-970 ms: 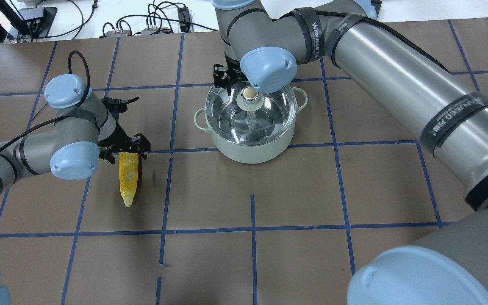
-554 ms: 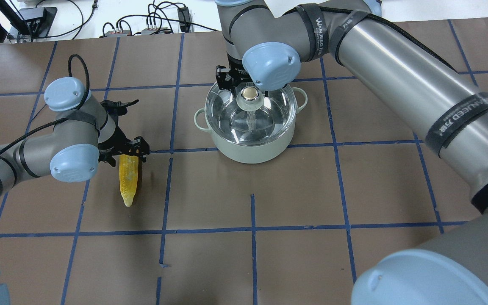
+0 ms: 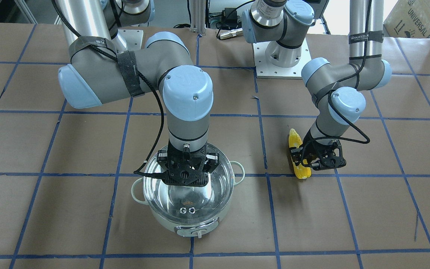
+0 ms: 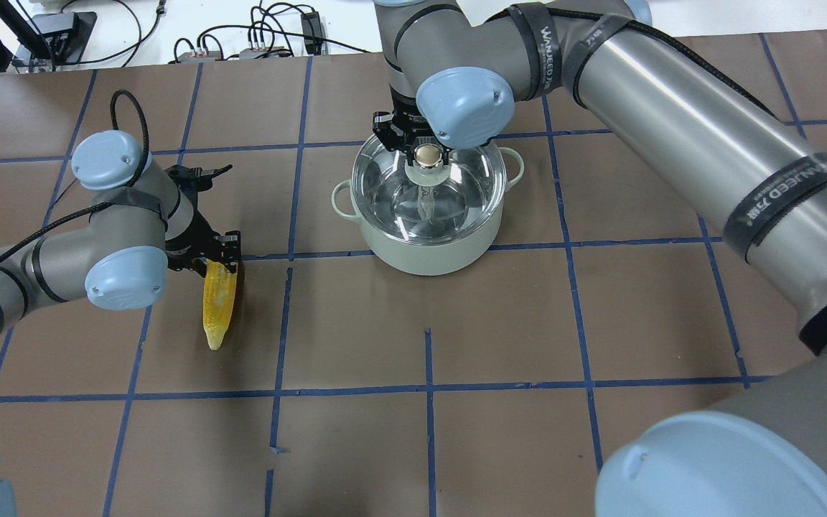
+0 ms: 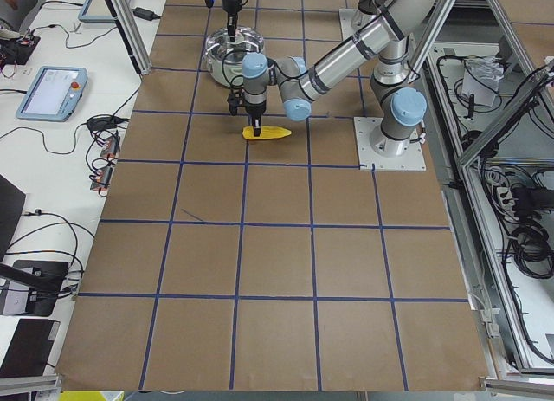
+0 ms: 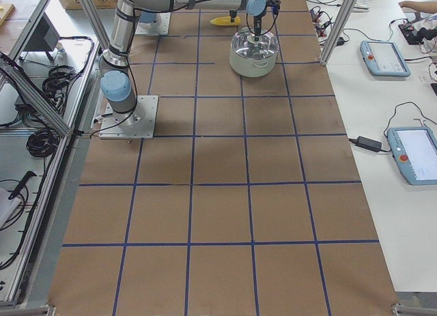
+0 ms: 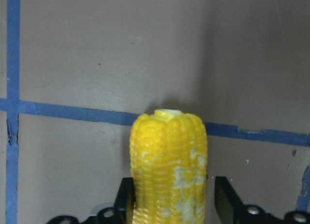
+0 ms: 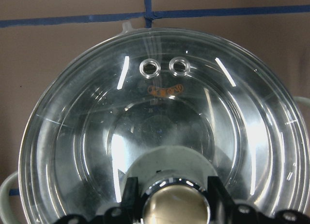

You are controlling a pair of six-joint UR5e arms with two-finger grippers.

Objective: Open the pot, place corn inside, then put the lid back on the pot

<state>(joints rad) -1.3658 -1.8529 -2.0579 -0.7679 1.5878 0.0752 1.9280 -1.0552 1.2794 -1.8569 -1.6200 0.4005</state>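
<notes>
yellow corn (image 4: 217, 307), whitish patches, left of mint pot (image 4: 428, 255), left gripper (image 4: 218, 253) narrowly parted round its blunt end, clear lid (image 8: 232, 132) on, right gripper (image 8: 175, 197) closed on knob (image 4: 426, 154)

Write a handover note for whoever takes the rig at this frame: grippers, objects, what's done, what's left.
Left gripper: open, down at the table, fingers straddling the thick end of the corn; a thin gap shows on one side, so it is not gripped yet.
Right gripper: closed on the knob.
Corn lies flat on the table, apart from the pot. Lid sits on the pot.
Done: no step finished.
Left: lift lid, put corn in, put lid back.
</notes>
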